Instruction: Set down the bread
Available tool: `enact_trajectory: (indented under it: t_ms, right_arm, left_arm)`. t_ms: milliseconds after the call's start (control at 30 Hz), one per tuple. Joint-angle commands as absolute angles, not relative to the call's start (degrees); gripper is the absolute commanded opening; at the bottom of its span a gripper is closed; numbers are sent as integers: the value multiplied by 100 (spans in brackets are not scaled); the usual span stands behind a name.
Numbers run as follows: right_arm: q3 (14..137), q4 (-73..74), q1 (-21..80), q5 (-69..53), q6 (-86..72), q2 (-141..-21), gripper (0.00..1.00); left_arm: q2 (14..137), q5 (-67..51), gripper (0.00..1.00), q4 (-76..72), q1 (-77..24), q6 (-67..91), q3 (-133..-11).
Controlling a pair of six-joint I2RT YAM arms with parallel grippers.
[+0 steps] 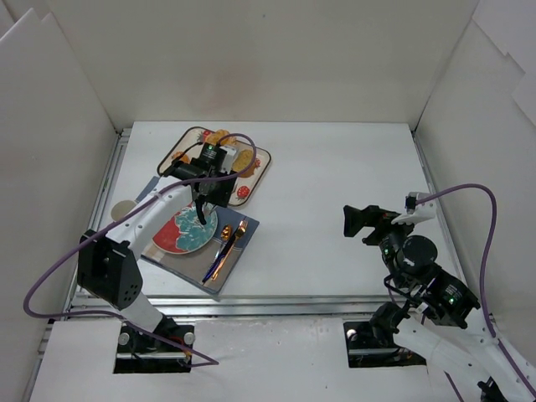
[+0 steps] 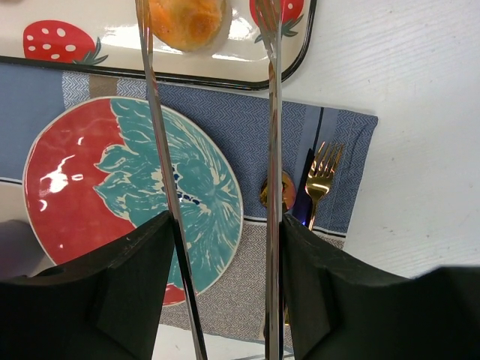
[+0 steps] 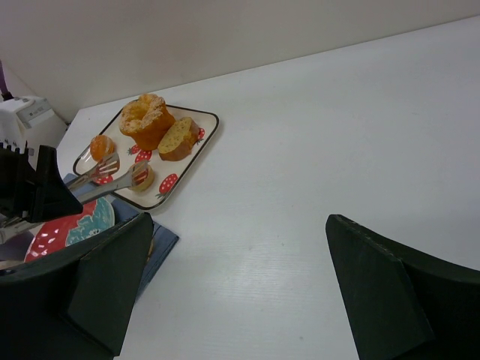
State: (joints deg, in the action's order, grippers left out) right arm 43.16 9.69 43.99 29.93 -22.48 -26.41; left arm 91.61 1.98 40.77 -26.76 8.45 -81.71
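Note:
The bread, a small round golden bun [image 2: 187,19], lies on the strawberry tray [image 2: 112,45] near its right front corner. It also shows in the right wrist view [image 3: 144,182]. My left gripper [image 2: 225,225] is shut on metal tongs [image 2: 271,112] and hovers over the red and teal plate [image 2: 75,187]. The tong arms stand apart and reach over the tray with the bun between them; their tips are cut off here. In the top view the left gripper [image 1: 201,208] hides the bun. My right gripper [image 3: 236,225] is open and empty, far right [image 1: 368,222].
On the tray [image 3: 204,120] lie a big orange loaf [image 3: 146,120], a tan slice [image 3: 178,139] and an oval orange roll [image 3: 100,146]. A blue placemat [image 2: 225,120] holds the plate, a gold fork [image 2: 322,172] and a spoon [image 2: 277,191]. White walls enclose the table.

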Motion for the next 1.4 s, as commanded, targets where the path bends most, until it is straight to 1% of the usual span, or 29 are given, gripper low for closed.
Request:
enact_trajectory:
  t_ms: [0,300,1200,1233,1300,1367]
  right_arm:
    - [4333,659,4430,3076,-2268,-2742,98]
    - [4315,659,4430,3085,-2250,-2672,98]
    - [4324,659,4430,3050,-2250,-2628,98]
    - [4324,659,4421,3050,-2250,-2619,98]
    - [4315,659,4421,3067,-2250,-2619,98]
    - [4307,668,4421,3050,-2241,-2610,98]
  left_arm:
    - [8807,264,51,3683,-2549,993,-8165]
    - [8903,150,54,3498,-2443,1028,-8025]
    - [9457,-378,53,2935,-2057,1063,-7708]
    - [9474,-395,53,2936,-2057,1063,-7708]
    - [9510,-439,46,2927,-2057,1063,-7699]
    - [9519,-448,43,2901,-2057,1063,-7682]
